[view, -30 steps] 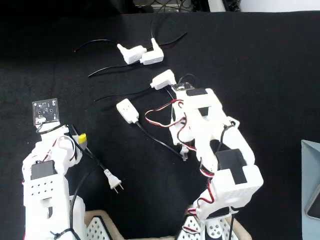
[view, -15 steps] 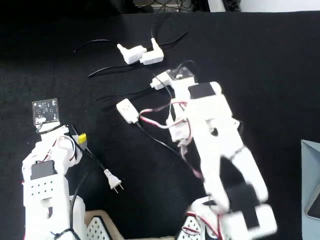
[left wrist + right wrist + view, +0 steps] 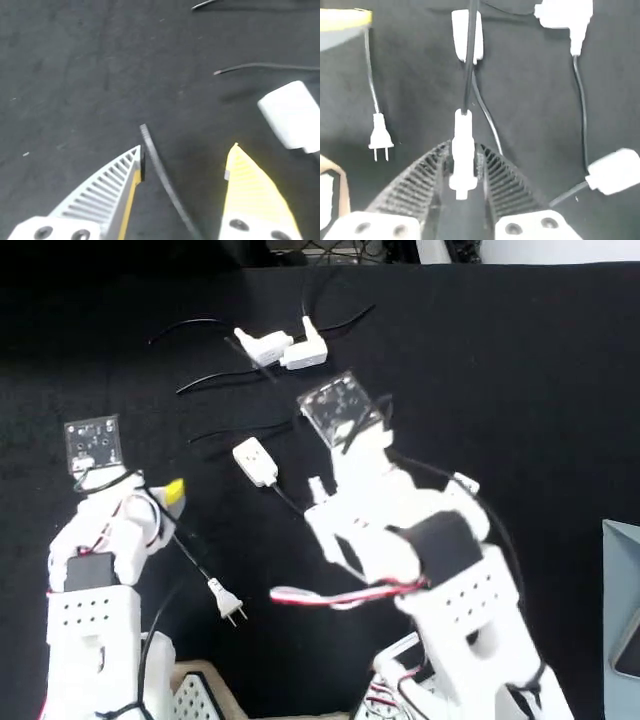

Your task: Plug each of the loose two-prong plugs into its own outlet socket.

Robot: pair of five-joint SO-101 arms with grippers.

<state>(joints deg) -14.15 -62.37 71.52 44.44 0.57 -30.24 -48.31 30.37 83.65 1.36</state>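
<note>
R gripper [image 3: 463,146] we see clamped on a white two-prong plug [image 3: 462,175]. L gripper [image 3: 187,147] fingers apart, black cable [image 3: 161,172] btwn them. Loose plug [image 3: 230,608] lies approx 6 o'clock of the outlet socket [image 3: 255,460].

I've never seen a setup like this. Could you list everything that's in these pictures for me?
table cover: one, black, under everything.
touching cord ends: two, white, far side of the table.
outlet socket: one, white, mid-table between the arms.
loose two-prong plug: one, white on a black cord, beside the left arm.
held plug: one, white, in the right gripper.
other cord ends: two, white, on the table off to one side of the held plug; plug or socket, I cannot tell.
grey object: one, at the table's edge beyond the right arm.
arms: two, white.
left gripper: white and yellow, open, straddling a black cord.
right gripper: dark, shut on the held plug.
</note>
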